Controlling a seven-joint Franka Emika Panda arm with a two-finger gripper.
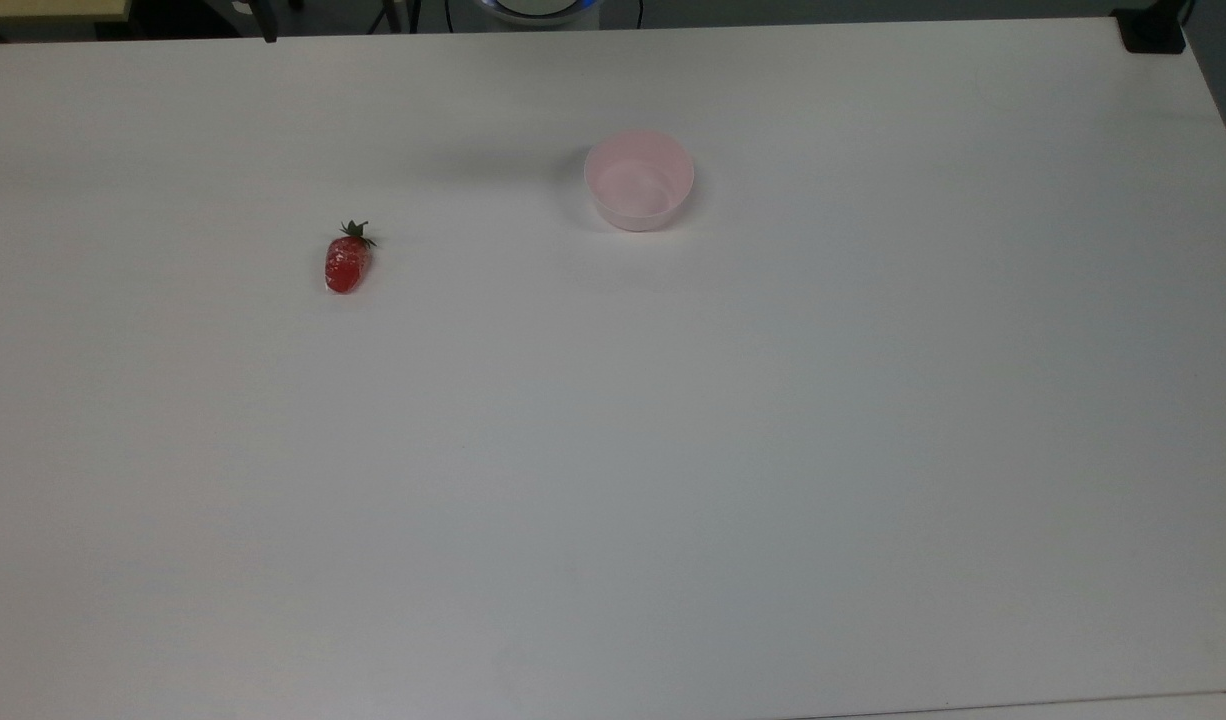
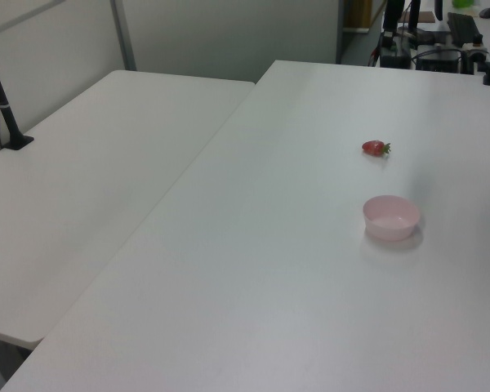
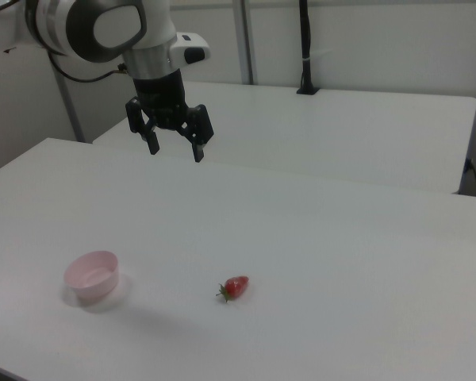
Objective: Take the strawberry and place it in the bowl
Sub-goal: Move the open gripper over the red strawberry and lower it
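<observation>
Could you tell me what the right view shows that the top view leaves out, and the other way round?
The right view alone shows the gripper, open and high above the table, with a second white table behind it. The top view alone shows a black clamp at the table's far corner on the top view's right. Both show the strawberry lying on the white table, apart from the empty pink bowl.

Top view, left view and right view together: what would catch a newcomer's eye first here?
The red strawberry stands out most, lying alone on the white table, toward the top view's left. The pale pink bowl sits apart from it, empty, nearer the table's far edge in the top view. In the right view the arm's open claw hangs high above the table, well away from both.
</observation>
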